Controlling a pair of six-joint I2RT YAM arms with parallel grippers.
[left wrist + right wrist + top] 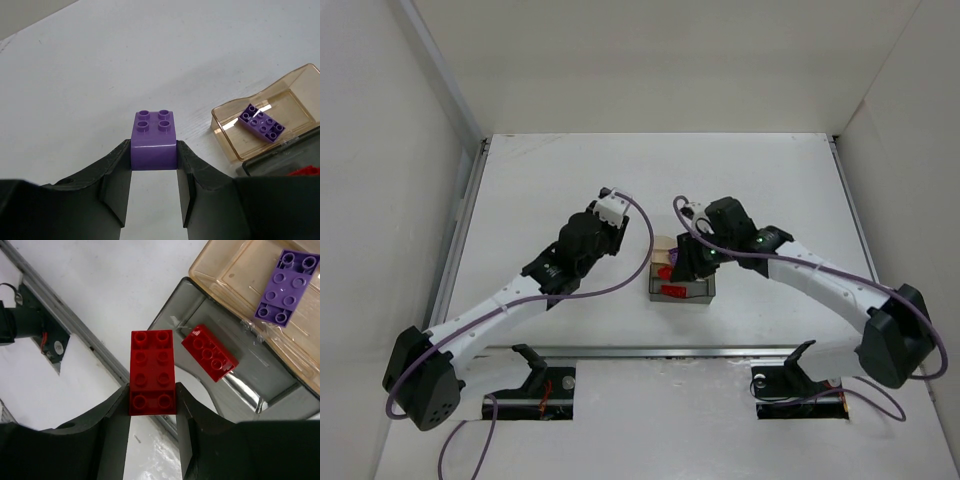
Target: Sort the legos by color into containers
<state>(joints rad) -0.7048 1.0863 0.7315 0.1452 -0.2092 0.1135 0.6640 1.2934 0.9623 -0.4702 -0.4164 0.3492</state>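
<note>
- Purple plastic: a small square purple brick point(154, 140) is clamped between the two fingers of the left gripper point(154, 154), bumps up, above the white table point(100, 60).
- The tan tray point(295, 102) is where this brick should go. In the left wrist view it lies at about 2 o'clock from the brick, a little way off, with bare table between them.
- A long purple brick point(261, 122) already lies in the tan tray, slanted from 10 o'clock to 4 o'clock.
- A long red brick point(152, 371) is clamped in the right gripper point(152, 401). It is held at one end, and its long side points to 12 o'clock, away from the fingers.
- The grey tray point(272, 375) is where the red one should go. In the right wrist view it lies just beside the held brick, at 2 to 3 o'clock.
- A second red brick point(209, 352) lies in the grey tray, slanted from 10 to 4 o'clock.
- The two trays touch side by side near the middle of the table.
- From above, the right gripper is right by the trays, so that arm is nearer. The left gripper is farther off, at about 10 o'clock from the trays.
- I think the right arm needs only a small move toward 3 o'clock, while the left arm has more table to cross.
- I can read no brand, label or writing anywhere.
</note>
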